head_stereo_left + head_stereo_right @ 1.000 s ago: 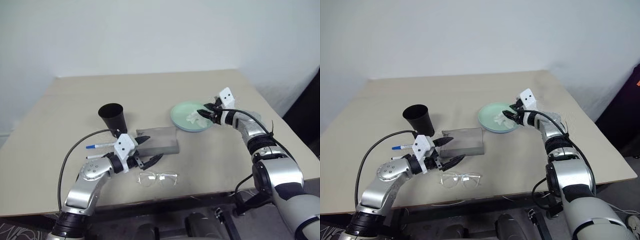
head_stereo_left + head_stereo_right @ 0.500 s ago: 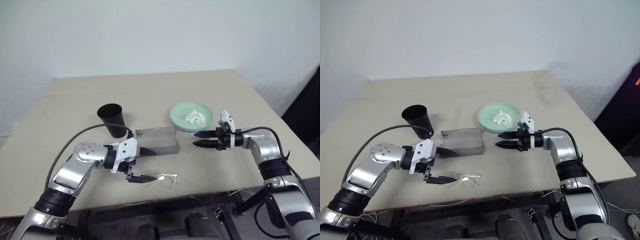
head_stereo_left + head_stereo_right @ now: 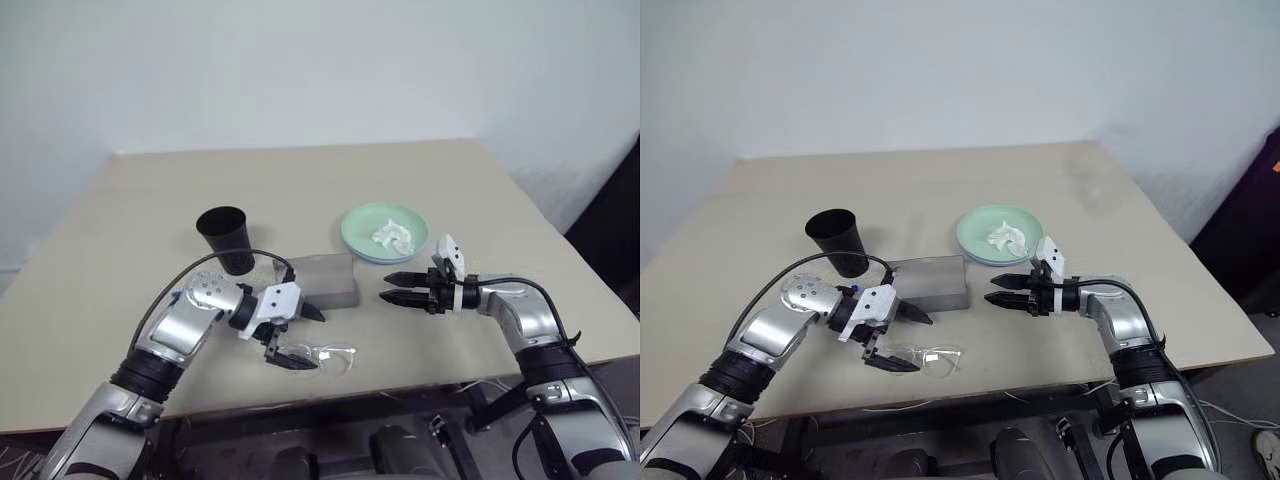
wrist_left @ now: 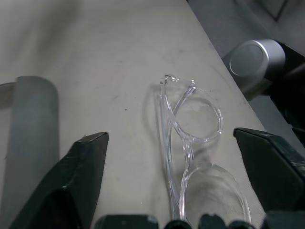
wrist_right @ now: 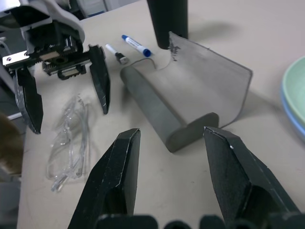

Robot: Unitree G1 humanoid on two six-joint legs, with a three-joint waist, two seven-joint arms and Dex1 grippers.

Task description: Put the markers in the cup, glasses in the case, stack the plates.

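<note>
The left gripper (image 4: pixel 169 186) straddles the glasses (image 4: pixel 190 143) on the bench (image 3: pixel 150 200) with fingers spread, while the right gripper (image 5: pixel 169 176), fingers parted and empty, faces the case (image 5: pixel 190 100).

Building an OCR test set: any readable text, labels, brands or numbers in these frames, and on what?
None readable.
The cup, case, glasses and plates show plain surfaces.
The markers may bear print, but they are too small to tell.
The left gripper and right gripper carry no legible marking.
</note>
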